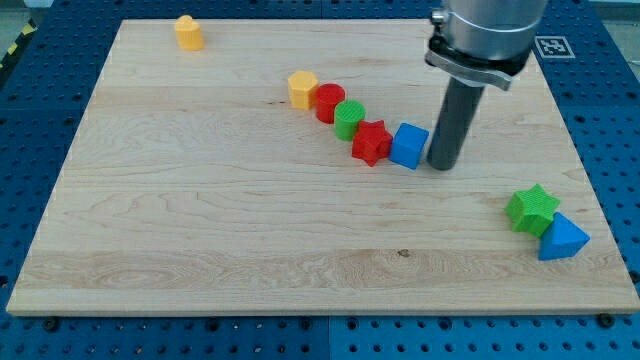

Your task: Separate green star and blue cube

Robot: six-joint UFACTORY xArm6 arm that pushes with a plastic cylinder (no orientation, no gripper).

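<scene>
The green star [532, 208] lies near the board's right edge, touching a blue triangular block [562, 239] just below and right of it. The blue cube [409, 146] sits at the lower right end of a diagonal row of blocks in the middle of the board, touching a red star [372, 142]. My tip [443, 165] stands just right of the blue cube, very close to or touching its right side. The green star is well apart from the blue cube, to its lower right.
The diagonal row runs up-left from the red star: a green cylinder [349, 119], a red cylinder [329, 103], a yellow hexagonal block [302, 89]. A yellow block [188, 32] sits at the top left. The wooden board [200, 220] lies on a blue perforated table.
</scene>
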